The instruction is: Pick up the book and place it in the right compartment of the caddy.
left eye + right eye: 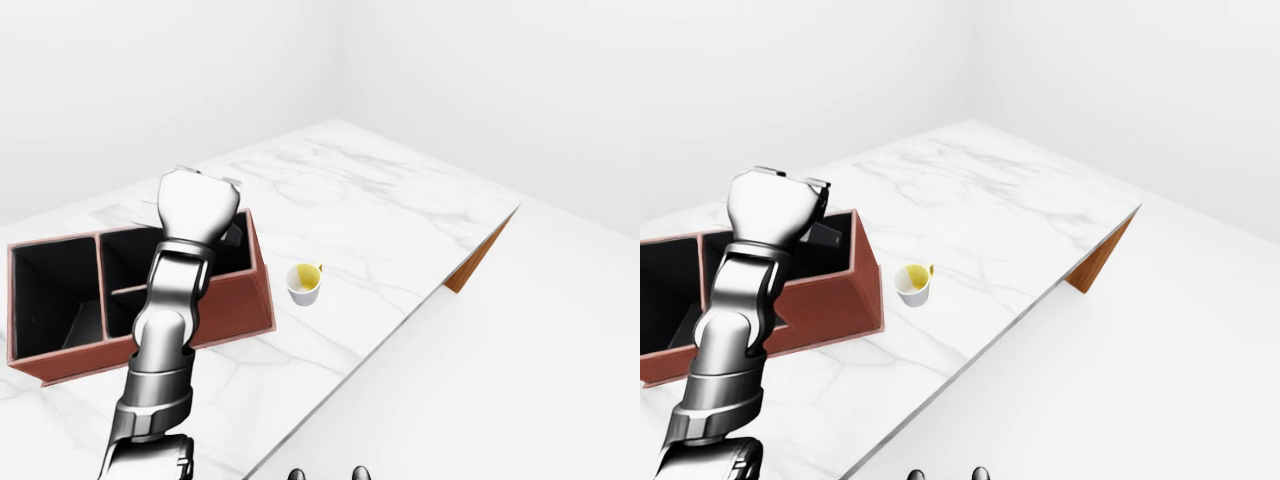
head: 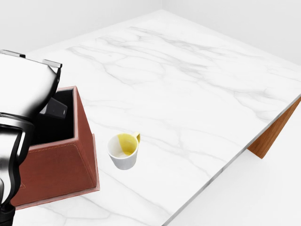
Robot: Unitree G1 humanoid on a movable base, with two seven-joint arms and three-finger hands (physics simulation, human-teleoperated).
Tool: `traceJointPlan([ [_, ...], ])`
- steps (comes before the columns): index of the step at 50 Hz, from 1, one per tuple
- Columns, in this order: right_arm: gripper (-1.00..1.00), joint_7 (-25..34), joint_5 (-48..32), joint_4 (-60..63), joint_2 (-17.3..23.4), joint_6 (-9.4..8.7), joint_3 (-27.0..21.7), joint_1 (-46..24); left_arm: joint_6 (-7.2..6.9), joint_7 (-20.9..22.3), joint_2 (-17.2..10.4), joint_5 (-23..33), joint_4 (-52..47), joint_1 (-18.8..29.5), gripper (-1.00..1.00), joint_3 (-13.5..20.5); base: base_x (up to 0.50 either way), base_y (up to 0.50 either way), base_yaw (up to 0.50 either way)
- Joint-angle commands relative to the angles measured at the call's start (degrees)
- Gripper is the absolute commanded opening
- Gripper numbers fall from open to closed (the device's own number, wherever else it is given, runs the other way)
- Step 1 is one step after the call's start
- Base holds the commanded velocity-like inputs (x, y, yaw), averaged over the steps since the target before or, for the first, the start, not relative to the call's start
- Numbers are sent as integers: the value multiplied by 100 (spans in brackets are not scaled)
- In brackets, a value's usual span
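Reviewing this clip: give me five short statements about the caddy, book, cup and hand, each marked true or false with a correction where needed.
1. The caddy is reddish-brown with dark compartments. True.
2. The cup stands inside the caddy. False: it stands on the table, to the caddy's right in the head view.
3. The cup is white outside, yellow inside. True.
4. The book lies flat on the table. False: its dark corner shows over the caddy's right compartment, under the left hand.
5. The table is bare wood. False: white marble.
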State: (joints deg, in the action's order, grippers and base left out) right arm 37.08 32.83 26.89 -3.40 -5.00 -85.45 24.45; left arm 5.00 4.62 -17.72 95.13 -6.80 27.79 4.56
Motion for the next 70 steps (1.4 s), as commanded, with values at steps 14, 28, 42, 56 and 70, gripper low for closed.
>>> traceJointPlan([
  [14,100,2,-25,-25,0,0,17,-3,0,-88,62,212,549,134,-100,-129,0,0,0],
  [28,100,2,-19,-34,10,0,11,-8,0,-68,59,328,1163,330,-100,-271,0,0,0],
  [42,100,-14,-2,20,-2,0,16,7,0,-153,36,366,2000,557,-100,-318,0,0,0],
  [56,100,1,-17,28,-15,0,3,4,0,-345,18,351,2499,656,-100,-401,0,0,0],
  [70,100,-4,-47,15,-16,0,25,6,0,-152,-35,247,2191,553,100,-338,0,0,0],
])
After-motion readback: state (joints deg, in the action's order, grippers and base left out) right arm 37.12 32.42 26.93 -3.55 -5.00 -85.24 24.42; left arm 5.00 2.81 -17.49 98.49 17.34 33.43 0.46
